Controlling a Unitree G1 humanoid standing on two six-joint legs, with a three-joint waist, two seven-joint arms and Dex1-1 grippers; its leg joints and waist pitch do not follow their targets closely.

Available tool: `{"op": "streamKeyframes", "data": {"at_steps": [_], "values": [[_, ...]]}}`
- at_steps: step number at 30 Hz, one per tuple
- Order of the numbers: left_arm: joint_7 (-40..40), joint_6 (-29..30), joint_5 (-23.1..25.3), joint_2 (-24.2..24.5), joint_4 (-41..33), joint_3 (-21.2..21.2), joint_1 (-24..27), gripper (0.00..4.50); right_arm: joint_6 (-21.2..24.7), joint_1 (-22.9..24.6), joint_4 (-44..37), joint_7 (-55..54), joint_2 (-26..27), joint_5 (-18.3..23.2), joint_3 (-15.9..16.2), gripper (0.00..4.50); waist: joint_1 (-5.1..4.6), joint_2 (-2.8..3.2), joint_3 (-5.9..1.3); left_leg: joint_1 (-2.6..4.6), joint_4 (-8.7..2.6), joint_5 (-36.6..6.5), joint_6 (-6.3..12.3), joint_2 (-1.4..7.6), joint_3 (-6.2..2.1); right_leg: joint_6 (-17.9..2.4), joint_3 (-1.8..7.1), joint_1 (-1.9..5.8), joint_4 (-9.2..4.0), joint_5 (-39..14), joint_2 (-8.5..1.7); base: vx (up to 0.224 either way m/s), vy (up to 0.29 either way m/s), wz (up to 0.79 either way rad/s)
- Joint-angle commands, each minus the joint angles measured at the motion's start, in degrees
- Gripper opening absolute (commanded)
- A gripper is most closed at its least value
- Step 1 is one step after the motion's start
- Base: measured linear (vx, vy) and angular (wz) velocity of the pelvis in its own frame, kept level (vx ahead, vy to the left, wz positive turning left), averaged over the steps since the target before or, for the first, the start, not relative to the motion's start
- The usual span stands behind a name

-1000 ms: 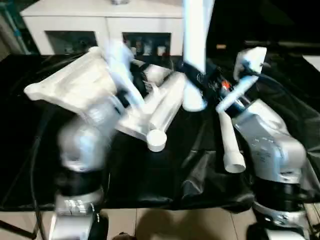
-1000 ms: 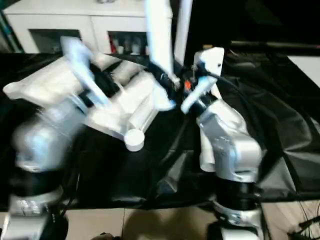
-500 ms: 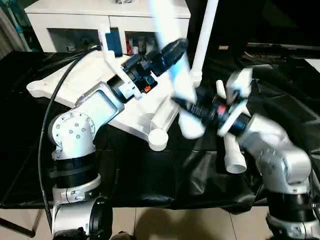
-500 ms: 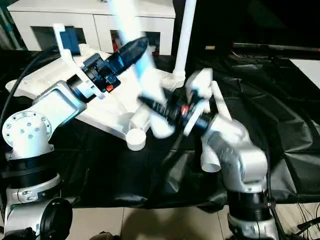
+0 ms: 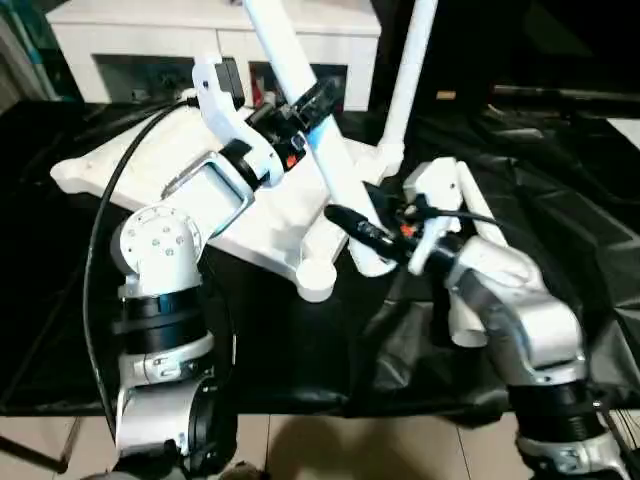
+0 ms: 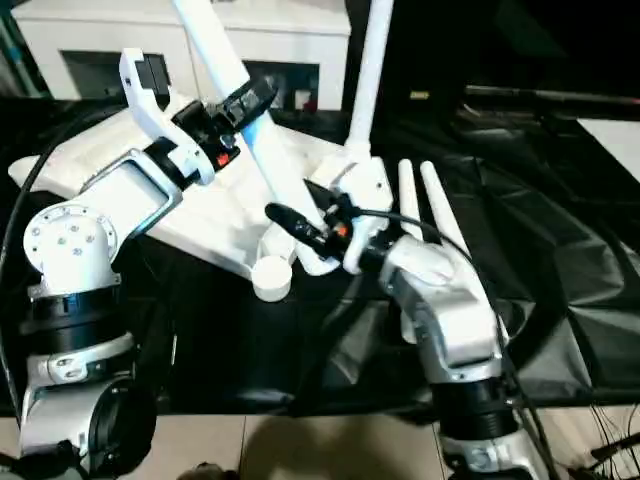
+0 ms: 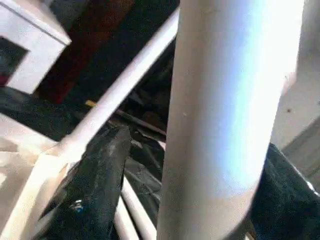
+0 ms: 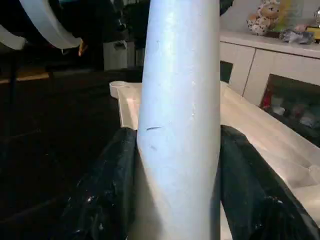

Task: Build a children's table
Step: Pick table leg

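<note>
At the far left, the white tabletop (image 5: 150,165) lies upside down on the black cloth (image 5: 300,340) that covers the work surface, with one round corner socket (image 5: 314,281) pointing toward the robot. Behind it stands a white cabinet (image 5: 150,45) with glass doors. The left gripper (image 5: 312,100) reaches up and across the tabletop to a tilted white leg (image 5: 300,95), and its black fingers (image 7: 90,185) stand on both sides of the tube; whether they press on it or only bracket it cannot be told. This leg slants from the upper left down to the right, its lower end close to the tabletop's near edge. There the right gripper (image 5: 362,232) is clamped on the tube's lower part, one black finger (image 8: 107,185) on each side and touching it, as the right wrist view shows. Just right of that, a second leg (image 5: 408,75) stands upright in the tabletop's far right corner socket. Farther right, two more legs (image 6: 425,205) lie side by side on the cloth, partly hidden behind the right forearm (image 5: 510,310).
</note>
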Motion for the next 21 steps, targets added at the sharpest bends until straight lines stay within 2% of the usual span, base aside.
{"op": "streamKeyframes", "data": {"at_steps": [1, 5, 6, 11, 13, 15, 18, 19, 21], "values": [[2.29, -0.62, 0.30, 0.32, 0.96, 1.82, -0.76, 3.02, -3.17, -1.49, -0.94, -0.87, -0.01, -0.20, -0.92, 1.91, 0.13, -0.53, -4.25, 1.26, -3.71, -10.32, 1.41, 2.40, -1.31, -10.29, 1.80, 2.65, -3.84, -10.62, -2.45, 0.000, 0.000, 0.00], [2.42, -0.39, -0.39, 0.34, 1.10, 1.69, -0.92, 2.64, -4.05, -1.58, -0.31, -1.16, 0.01, -0.79, -0.40, 1.91, 0.13, -0.58, -4.16, 1.25, -3.78, -11.25, 1.15, 2.40, -1.33, -9.93, 1.80, 2.66, -3.93, -11.56, -2.47, 0.000, 0.000, 0.00], [2.48, -0.27, -0.48, 0.43, 1.07, 1.65, -0.89, 2.57, -4.19, -1.60, -0.18, -1.38, 0.00, -0.89, -0.26, 1.91, 0.13, -0.44, -4.16, 1.23, -3.80, -11.44, 1.04, 2.40, -1.38, -9.73, 1.82, 2.67, -3.93, -11.90, -2.49, 0.000, 0.000, 0.00], [2.26, 0.31, -0.96, 0.91, 0.95, 1.02, -0.75, 2.06, -4.11, -1.86, 0.38, -1.79, 0.23, -0.60, -0.32, 1.91, 0.03, -0.43, -4.23, 1.23, -3.75, -11.11, 1.04, 2.39, -1.39, -9.77, 1.83, 2.69, -3.86, -10.97, -2.44, 0.000, 0.000, 0.00], [2.16, 0.38, -1.04, 1.01, 0.89, 0.87, -0.74, 2.02, -4.00, -1.97, 0.51, -1.79, 0.26, -0.44, -0.35, 1.91, 0.07, -0.45, -4.24, 1.24, -3.71, -10.74, 1.18, 2.38, -1.37, -9.93, 1.84, 2.73, -3.79, -10.15, -2.44, 0.000, 0.000, 0.00], [1.21, 0.58, -1.10, 1.80, 0.64, -0.16, -0.61, 1.90, -2.71, -2.19, 0.74, -1.53, 0.70, 1.17, -1.00, 2.45, 0.05, -0.44, -4.24, 1.29, -3.74, -10.74, 1.37, 2.37, -1.37, -10.06, 1.82, 2.70, -3.76, -10.03, -2.41, 0.000, 0.000, 0.00], [-0.08, 0.85, -1.14, 2.52, 0.46, -1.02, -0.48, 1.84, -1.50, -2.35, 0.80, -1.36, 1.06, 2.51, -1.64, 2.65, 0.01, -0.33, -4.22, 1.36, -3.76, -11.15, 1.34, 2.37, -1.37, -10.25, 1.81, 2.68, -3.74, -10.16, -2.38, 0.000, 0.000, 0.00], [-1.64, 1.19, -0.70, 3.50, 0.16, -2.26, -0.27, 1.81, -0.89, -2.48, 0.74, -0.94, 1.09, 3.27, -1.89, 2.92, 0.02, -0.33, -4.25, 1.36, -3.76, -11.02, 1.23, 2.43, -1.37, -10.18, 1.81, 2.69, -3.70, -10.10, -2.40, 0.000, 0.000, 0.00], [-4.41, 1.78, -0.34, 4.90, -0.27, -4.08, 0.11, 1.81, -0.11, -2.65, 0.58, -0.08, 0.87, 4.10, -2.04, 3.01, 0.07, -0.22, -4.31, 1.39, -3.78, -10.59, 1.17, 2.45, -1.38, -10.20, 1.82, 2.65, -3.58, -9.66, -2.36, 0.000, 0.000, 0.00]]}}
